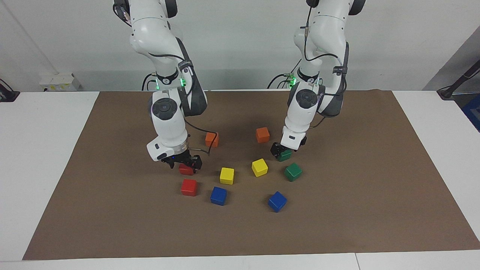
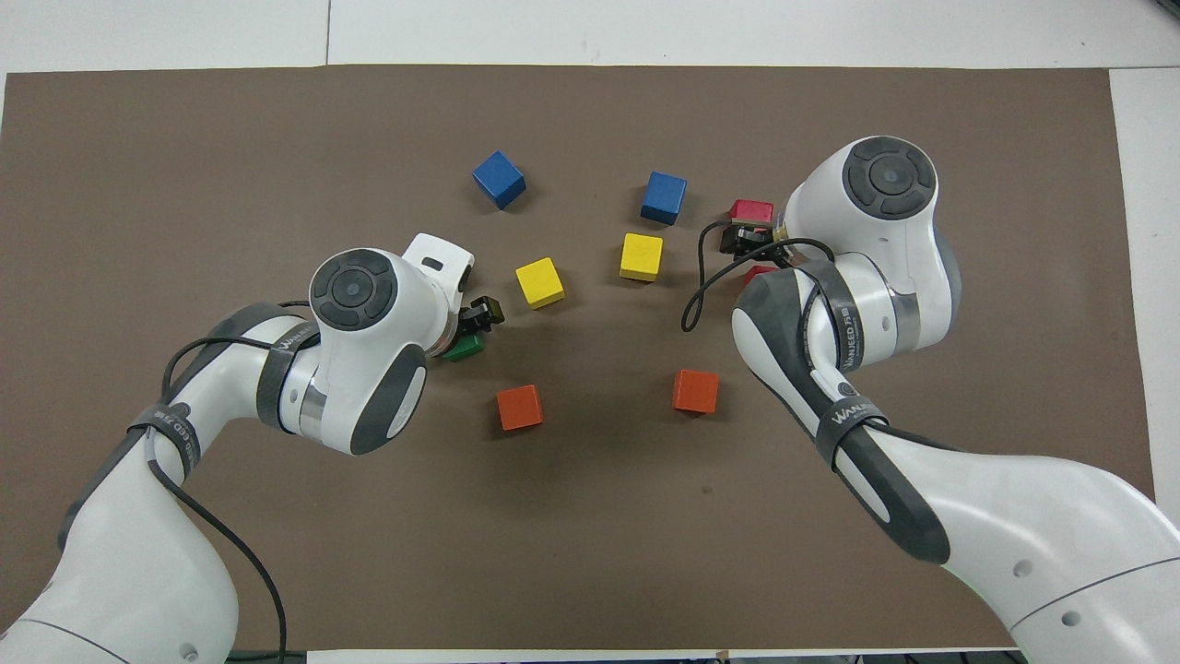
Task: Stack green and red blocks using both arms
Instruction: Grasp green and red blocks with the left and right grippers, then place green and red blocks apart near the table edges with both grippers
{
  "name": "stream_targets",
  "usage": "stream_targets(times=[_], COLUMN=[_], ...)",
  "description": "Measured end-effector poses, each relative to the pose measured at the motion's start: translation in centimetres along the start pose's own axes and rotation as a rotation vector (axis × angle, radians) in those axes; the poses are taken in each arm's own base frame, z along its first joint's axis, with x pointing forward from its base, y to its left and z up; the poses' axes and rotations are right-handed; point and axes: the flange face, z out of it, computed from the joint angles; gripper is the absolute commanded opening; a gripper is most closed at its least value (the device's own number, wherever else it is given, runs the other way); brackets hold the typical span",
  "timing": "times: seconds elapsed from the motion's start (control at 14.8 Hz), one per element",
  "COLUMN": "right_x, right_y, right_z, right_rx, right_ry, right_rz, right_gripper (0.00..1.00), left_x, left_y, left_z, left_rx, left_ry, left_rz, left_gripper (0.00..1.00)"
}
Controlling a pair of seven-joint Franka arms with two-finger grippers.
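Observation:
My right gripper (image 1: 186,165) is open and raised above a red block (image 1: 186,170). The second red block (image 1: 189,187) lies just farther from the robots. My left gripper (image 1: 284,152) is down at the mat, closing on a green block (image 1: 285,155). The second green block (image 1: 293,171) lies just beside it, farther from the robots. In the overhead view the left gripper (image 2: 467,332) covers most of its green block (image 2: 464,348), and the arm hides the second one. There the right gripper (image 2: 751,256) shows above a sliver of its red block (image 2: 761,272), with the free red block (image 2: 752,211) farther out.
Two yellow cubes (image 1: 227,175) (image 1: 259,167) and two blue cubes (image 1: 218,195) (image 1: 277,201) lie between and farther out than the grippers. Two orange cubes (image 1: 212,139) (image 1: 263,134) sit nearer the robots. A brown mat (image 1: 375,210) covers the table.

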Motion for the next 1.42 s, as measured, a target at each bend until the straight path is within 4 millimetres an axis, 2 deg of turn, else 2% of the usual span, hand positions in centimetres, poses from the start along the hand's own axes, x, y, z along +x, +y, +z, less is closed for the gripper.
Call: stream_targets(times=[0.2, 0.34, 0.41, 0.47, 0.61, 0.68, 0.74, 0.81, 0.88, 0.95, 1.01, 1.22, 1.35, 1.42], right_x=[-0.4, -0.9, -1.2, -1.3, -1.6, -1.7, -1.8, -1.8, -1.9, -2.0, -2.0, -2.0, -1.8, -1.5], right_y=[0.3, 0.6, 0.7, 0.8, 1.0, 1.0, 1.1, 1.1, 1.2, 1.2, 1.2, 1.2, 1.5, 2.1], right_z=[1.0, 2.2, 2.7, 3.0, 3.4, 3.5, 3.7, 3.8, 3.9, 4.0, 4.0, 4.0, 3.9, 3.7], right_rx=[-0.007, -0.008, -0.01, -0.011, -0.014, -0.016, -0.017, -0.018, -0.019, -0.02, -0.019, -0.019, -0.019, -0.018], right_ry=[-0.013, -0.014, -0.018, -0.022, -0.028, -0.031, -0.034, -0.036, -0.038, -0.04, -0.039, -0.04, -0.039, -0.035], right_rz=[-0.054, -0.071, -0.08, -0.089, -0.102, -0.105, -0.107, -0.11, -0.112, -0.112, -0.112, -0.112, -0.119, -0.136], right_gripper=[1.0, 1.0, 0.99, 0.98, 0.93, 0.85, 0.69, 0.39, 0.05, 0.0, 0.0, 0.0, 0.0, 0.0], left_x=[-0.7, -0.1, 1.2, 3.1, 7.7, 9.7, 11.5, 12.9, 13.9, 14.6, 15.1, 15.5, 15.6, 15.6], left_y=[0.3, -0.6, -2.3, -4.8, -11.5, -15.0, -18.4, -21.1, -23.1, -24.1, -24.3, -23.5, -23.4, -23.4], left_z=[0.0, -1.9, -3.9, -6.1, -9.4, -10.0, -10.0, -9.7, -8.9, -7.8, -6.3, -2.0, -1.0, -1.0], left_rx=[0.023, 0.041, 0.054, 0.062, 0.048, 0.04, 0.035, 0.03, 0.027, 0.024, 0.022, 0.018, 0.017, 0.017], left_ry=[-0.021, -0.029, -0.038, -0.049, -0.037, -0.027, -0.016, -0.003, 0.01, 0.02, 0.025, 0.013, 0.006, 0.006], left_rz=[-0.019, -0.003, 0.026, 0.07, 0.147, 0.174, 0.197, 0.216, 0.229, 0.234, 0.242, 0.291, 0.303, 0.309], left_gripper=[0.0, 0.0, 0.0, 0.0, 0.0, 0.0, 0.0, 0.0, 0.0, 0.0, 0.0, 0.0, 0.0, 0.06])
